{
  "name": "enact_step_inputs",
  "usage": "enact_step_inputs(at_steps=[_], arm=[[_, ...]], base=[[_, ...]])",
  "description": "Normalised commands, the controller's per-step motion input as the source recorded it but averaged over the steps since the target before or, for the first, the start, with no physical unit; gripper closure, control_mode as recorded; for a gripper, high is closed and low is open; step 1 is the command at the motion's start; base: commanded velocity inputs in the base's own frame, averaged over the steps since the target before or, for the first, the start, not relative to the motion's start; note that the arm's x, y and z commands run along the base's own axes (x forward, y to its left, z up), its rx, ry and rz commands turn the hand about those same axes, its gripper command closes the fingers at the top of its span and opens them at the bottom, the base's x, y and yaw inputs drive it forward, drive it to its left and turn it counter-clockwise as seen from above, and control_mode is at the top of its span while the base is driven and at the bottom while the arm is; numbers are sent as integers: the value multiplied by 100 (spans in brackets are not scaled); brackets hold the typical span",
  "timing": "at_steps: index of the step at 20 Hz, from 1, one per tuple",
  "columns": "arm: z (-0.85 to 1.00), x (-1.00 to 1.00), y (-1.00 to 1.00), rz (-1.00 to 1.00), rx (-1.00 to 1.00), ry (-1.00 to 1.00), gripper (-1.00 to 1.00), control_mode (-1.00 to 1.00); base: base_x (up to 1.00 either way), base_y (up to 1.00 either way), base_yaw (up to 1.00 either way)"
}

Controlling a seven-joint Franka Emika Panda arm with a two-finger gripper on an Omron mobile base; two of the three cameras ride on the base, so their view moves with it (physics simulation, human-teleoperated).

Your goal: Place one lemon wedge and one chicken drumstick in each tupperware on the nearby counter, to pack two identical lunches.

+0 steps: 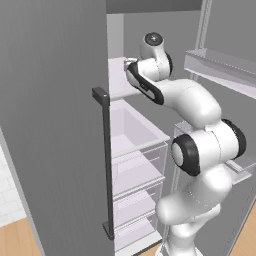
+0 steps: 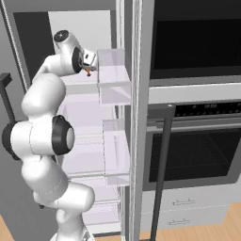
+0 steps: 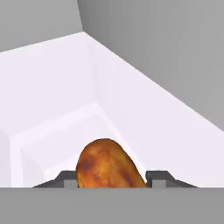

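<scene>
Inside the open fridge, the arm reaches to a pale shelf, where the gripper, its tips mostly cut off, clasps the orange-brown drumstick near the shelf's back corner.

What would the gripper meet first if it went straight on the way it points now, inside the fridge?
The chicken drumstick already sits between the jaws of the gripper, so that comes first. Beyond it the pale fridge shelf runs to the grey back wall; how far is unclear.
</scene>
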Motion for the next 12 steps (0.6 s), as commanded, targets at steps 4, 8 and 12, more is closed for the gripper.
enact_step_inputs(at_steps=[4, 8, 12], arm=[[21, -100, 36, 2, -1, -31, 100, -100], [11, -100, 34, 0, 0, -11, 100, -100], [0, -100, 6, 0, 6, 0, 100, -100]], base=[[0, 0, 0], [0, 0, 0], [0, 0, 0]])
